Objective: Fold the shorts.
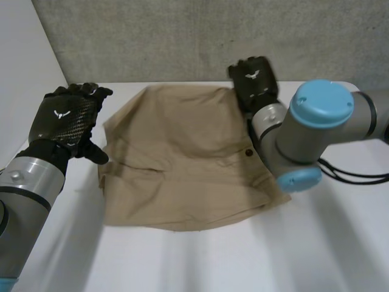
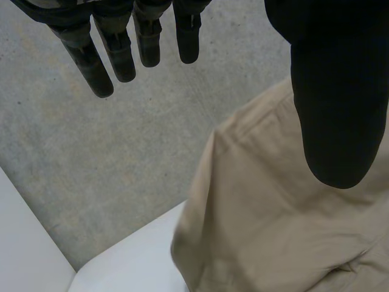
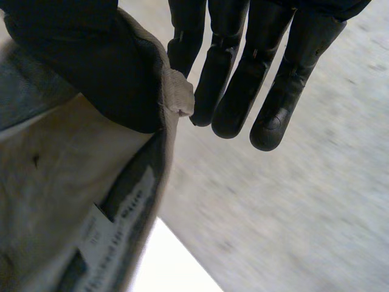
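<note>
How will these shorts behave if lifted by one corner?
Probably floppy: the shorts lie creased and rumpled on the table. They would likely sag below the right hand, which pinches their far corner.

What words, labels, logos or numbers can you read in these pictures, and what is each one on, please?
Label sewn inside the shorts: dark print, too blurred to read.
Back of the left hand: a white winged mark, no letters.
Back of the right hand: the same mark, no letters.
There is no other text or number.
</note>
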`<state>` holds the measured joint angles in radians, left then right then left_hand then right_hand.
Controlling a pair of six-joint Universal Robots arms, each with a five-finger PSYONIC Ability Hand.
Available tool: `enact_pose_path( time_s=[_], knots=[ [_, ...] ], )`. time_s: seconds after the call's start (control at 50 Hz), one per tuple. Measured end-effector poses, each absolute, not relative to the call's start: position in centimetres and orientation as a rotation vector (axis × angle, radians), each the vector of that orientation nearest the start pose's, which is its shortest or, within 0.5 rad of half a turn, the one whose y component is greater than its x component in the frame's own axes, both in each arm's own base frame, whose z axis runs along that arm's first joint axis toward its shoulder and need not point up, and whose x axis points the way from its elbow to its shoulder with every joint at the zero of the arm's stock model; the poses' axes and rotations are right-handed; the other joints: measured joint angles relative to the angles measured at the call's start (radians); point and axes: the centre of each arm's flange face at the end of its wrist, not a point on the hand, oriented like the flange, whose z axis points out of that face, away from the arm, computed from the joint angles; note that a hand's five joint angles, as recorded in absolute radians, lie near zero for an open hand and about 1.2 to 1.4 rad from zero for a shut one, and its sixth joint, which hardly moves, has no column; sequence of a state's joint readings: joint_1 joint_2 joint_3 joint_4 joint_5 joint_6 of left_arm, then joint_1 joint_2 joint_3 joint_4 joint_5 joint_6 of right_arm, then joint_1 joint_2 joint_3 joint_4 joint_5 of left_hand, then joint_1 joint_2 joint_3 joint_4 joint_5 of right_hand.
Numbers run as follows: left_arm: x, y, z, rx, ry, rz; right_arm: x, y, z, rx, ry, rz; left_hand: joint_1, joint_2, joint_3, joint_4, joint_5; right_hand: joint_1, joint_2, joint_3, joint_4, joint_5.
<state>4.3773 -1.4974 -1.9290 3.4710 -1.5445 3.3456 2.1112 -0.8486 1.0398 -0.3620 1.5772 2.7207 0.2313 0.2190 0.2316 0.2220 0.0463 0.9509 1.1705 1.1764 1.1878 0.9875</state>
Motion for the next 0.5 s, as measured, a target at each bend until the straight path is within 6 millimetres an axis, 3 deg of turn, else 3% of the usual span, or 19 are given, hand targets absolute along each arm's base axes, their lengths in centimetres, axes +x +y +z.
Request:
enact_pose_path(
  time_s=[0.04, 0.06, 0.1, 0.12, 0.18, 0.36, 0.4, 0.5],
  knots=[
    [-21.9, -22.2, 25.4, 0.632, 2.162, -2.351, 35.2, -35.1, 22.4, -0.904, 1.784, -2.363, 0.0, 0.0, 0.0, 0.0, 0.0, 0.0, -0.001, -0.002, -0.002, -0.001],
    [-21.9, -22.0, 25.4, 0.635, 2.161, -2.354, 34.5, -36.7, 21.5, -0.934, 1.867, -2.392, 0.0, 0.0, 0.0, 0.0, 0.0, -0.301, -0.321, -0.296, -0.299, -0.284],
    [-21.9, -22.0, 25.4, 0.635, 2.161, -2.354, 34.5, -36.7, 21.5, -0.934, 1.867, -2.392, 0.0, 0.0, 0.0, 0.0, 0.0, -0.301, -0.321, -0.296, -0.299, -0.284],
    [-21.9, -21.9, 25.4, 0.639, 2.161, -2.356, 33.8, -37.8, 20.2, -0.999, 1.972, -2.389, 0.0, 0.0, 0.0, 0.0, 0.0, -0.655, -0.739, -0.712, -0.713, -0.695],
    [-22.0, -21.7, 25.4, 0.644, 2.163, -2.357, 33.0, -38.1, 19.2, -1.053, 2.081, -2.353, 0.0, 0.0, 0.0, 0.0, 0.0, -0.756, -0.945, -0.956, -0.957, -0.924],
    [-22.1, -21.8, 25.2, 0.65, 2.169, -2.349, 31.3, -35.8, 22.4, -0.949, 2.111, -2.313, 0.0, 0.0, 0.0, 0.0, 0.0, -0.757, -0.957, -0.969, -0.963, -0.93],
    [-22.1, -21.7, 25.1, 0.654, 2.176, -2.341, 30.2, -33.9, 24.4, -0.901, 2.077, -2.304, 0.0, 0.0, 0.0, 0.0, 0.0, -0.757, -0.957, -0.969, -0.963, -0.93],
    [-22.0, -20.9, 24.2, 0.683, 2.227, -2.281, 28.7, -31.0, 24.9, -0.963, 2.072, -2.216, 0.0, 0.0, 0.0, 0.0, 0.0, -0.757, -0.957, -0.969, -0.963, -0.93]
  ],
)
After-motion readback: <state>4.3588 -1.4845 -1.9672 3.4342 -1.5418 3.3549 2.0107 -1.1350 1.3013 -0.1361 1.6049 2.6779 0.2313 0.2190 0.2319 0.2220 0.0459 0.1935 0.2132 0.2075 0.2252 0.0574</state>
